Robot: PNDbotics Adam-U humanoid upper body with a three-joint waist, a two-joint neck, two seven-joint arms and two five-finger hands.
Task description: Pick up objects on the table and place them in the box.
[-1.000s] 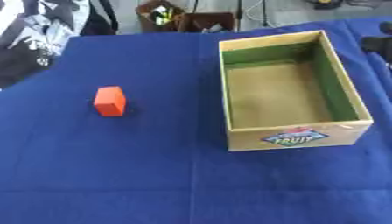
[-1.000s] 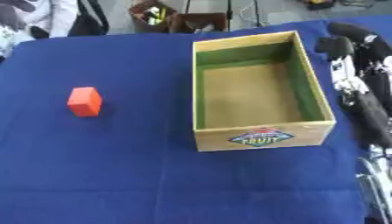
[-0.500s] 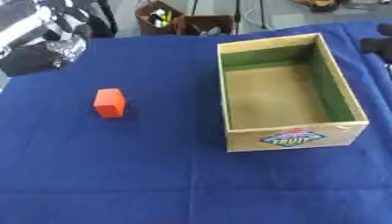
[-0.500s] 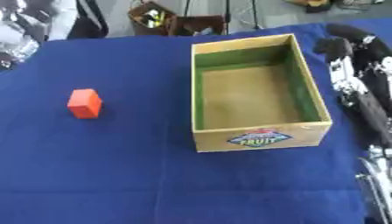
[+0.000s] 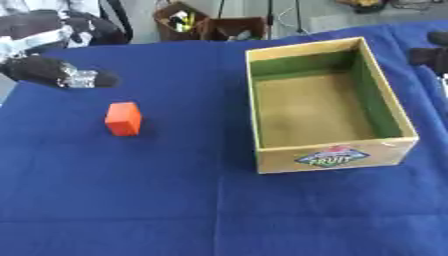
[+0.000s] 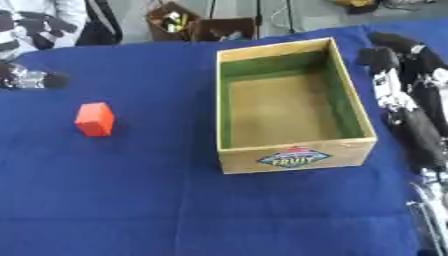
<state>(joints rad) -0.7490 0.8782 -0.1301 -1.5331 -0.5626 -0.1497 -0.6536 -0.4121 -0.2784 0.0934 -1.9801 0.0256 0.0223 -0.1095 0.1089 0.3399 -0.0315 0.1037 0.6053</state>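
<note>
Item: left hand (image 5: 57, 72). Entered from the upper left, dark, with a silver joint showing; it held nothing. Whether its fingers were straight or curled could not be told.

Item: block (image 5: 122, 118). Orange-red, upright on the table, just below and a little to the right of the left hand, apart from it and untouched.

Item: box (image 5: 387, 148). Wooden, open-topped, green inner walls, bare brown floor, a fruit label on the near wall. It stood well to the right of the left hand, past the block, with nothing inside.

Item: right hand (image 6: 394, 55). Black, beside the box's right wall near its far corner, holding nothing; finger posture unclear. Its arm ran down the right edge of the view.

Step in hand: judged to be the reach toward the block, with no grasp yet made. The next move would call for the left hand to come down and slightly right over the block, close thumb and fingers on its sides, lift, and carry it right across the box's near-left wall before letting go.

Surface: table (image 5: 175, 210) covered in a deep blue cloth, lightly creased.

Room: beyond the far edge, a brown crate (image 5: 188, 22) of small items, stands and cables on a grey floor.
</note>
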